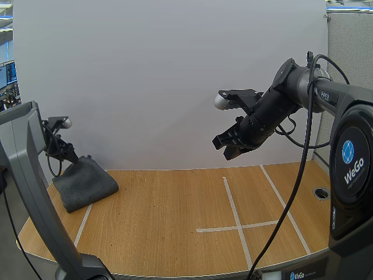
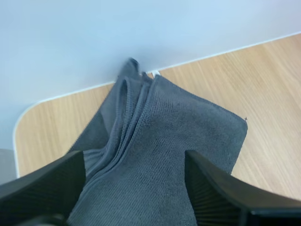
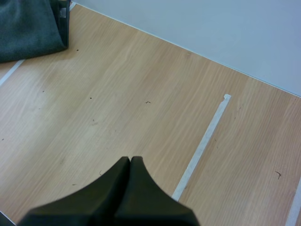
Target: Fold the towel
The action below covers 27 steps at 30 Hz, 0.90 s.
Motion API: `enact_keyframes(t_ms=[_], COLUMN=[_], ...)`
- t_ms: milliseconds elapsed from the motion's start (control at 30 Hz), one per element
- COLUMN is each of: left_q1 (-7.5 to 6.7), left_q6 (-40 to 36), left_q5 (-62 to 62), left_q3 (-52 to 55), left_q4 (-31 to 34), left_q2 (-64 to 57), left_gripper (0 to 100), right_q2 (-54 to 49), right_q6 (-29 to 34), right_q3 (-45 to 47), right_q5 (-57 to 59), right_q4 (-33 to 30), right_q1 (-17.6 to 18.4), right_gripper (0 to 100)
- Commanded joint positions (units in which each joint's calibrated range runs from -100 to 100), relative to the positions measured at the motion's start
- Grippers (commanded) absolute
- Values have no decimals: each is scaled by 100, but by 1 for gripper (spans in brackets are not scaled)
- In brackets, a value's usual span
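Over the wooden table (image 1: 175, 227), right gripper (image 1: 227, 151) hangs raised, fingers pressed together, holding nothing. Farther back at the left edge, folded grey towel (image 1: 84, 184) lies with its far end humped up; left gripper (image 2: 135, 157) just above it, fingers spread wide, gripping nothing.

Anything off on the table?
Towel at the far-left corner of the table: folded, but its far end is bunched, layers fanned apart and humped up against the white wall. Left pincer stands open over it.
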Motion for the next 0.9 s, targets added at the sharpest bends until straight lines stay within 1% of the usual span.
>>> enact_keyframes(t_ms=[0,33,133,200,233,433,533,700,767,800,867], left_q1=[28,28,28,60,90,486,692,965,1056,1142,1258], left_q6=[-19,-32,-42,-111,-114,-108,-126,-231,-231,-231,-231], left_q5=[36,36,36,36,36,36,36,36,36,36,36], left_q3=[-95,-95,-95,-95,-95,-78,128,887,1213,1438,1787], left_q4=[-161,-135,234,522,559,291,238,76,-142,-337,-645], left_q2=[-315,-346,-372,-355,-343,-339,-339,-339,-339,-339,-339], left_gripper=[98,100,100,100,100,100,100,100,100,100,100], right_q2=[-99,-99,-99,-99,-99,-99,-99,-99,-99,-99,-99], right_q6=[21,21,21,21,21,21,21,-94,-121,-154,-203], right_q3=[9,9,9,9,9,9,9,9,9,9,9], right_q5=[60,60,60,60,60,60,60,60,60,60,60], right_q4=[-15,-15,-15,-15,-15,-15,20,65,62,62,62], right_q1=[-31,-31,-31,-31,-31,-31,-31,-31,-31,-31,-31], right_gripper=[0,0,0,0,0,0,0,0,0,0,0])
